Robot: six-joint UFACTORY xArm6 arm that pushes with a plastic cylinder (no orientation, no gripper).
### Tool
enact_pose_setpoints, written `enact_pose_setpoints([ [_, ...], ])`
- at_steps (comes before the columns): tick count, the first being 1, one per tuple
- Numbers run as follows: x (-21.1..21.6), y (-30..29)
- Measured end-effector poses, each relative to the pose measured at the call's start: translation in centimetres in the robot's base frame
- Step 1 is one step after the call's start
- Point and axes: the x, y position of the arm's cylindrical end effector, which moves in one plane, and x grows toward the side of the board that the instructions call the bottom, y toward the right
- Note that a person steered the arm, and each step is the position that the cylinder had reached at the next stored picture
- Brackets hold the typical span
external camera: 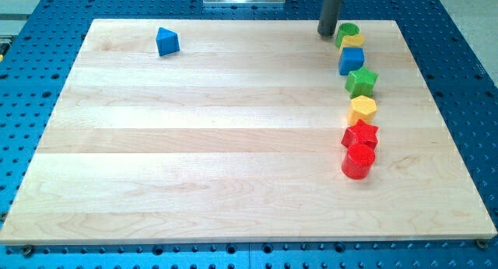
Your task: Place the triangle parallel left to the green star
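Nearest the view's bottom, well below my tip (327, 34) and slightly to its right, stands a red cylinder (358, 161), touching a red star (360, 134) above it. Continuing upward toward my tip come a yellow hexagon (362, 108), the green star (361, 82), a blue cube (352, 61), a small yellow block (354, 41) and a green block (347, 29) just right of my tip. The blue triangle (166, 42) lies far to my tip's left, near the wooden board's (194, 168) top edge, apex pointing up; its long axis is unclear. My tip is a bare rod that grasps nothing.
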Motion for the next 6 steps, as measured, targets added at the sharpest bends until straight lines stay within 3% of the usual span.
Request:
enact_pose_setpoints([
  [1,-1.0,-7.6],
  [3,14.9,-25.6],
  [4,12.7,-38.8],
  [5,6.7,-38.9],
  [6,3.8,-32.2],
])
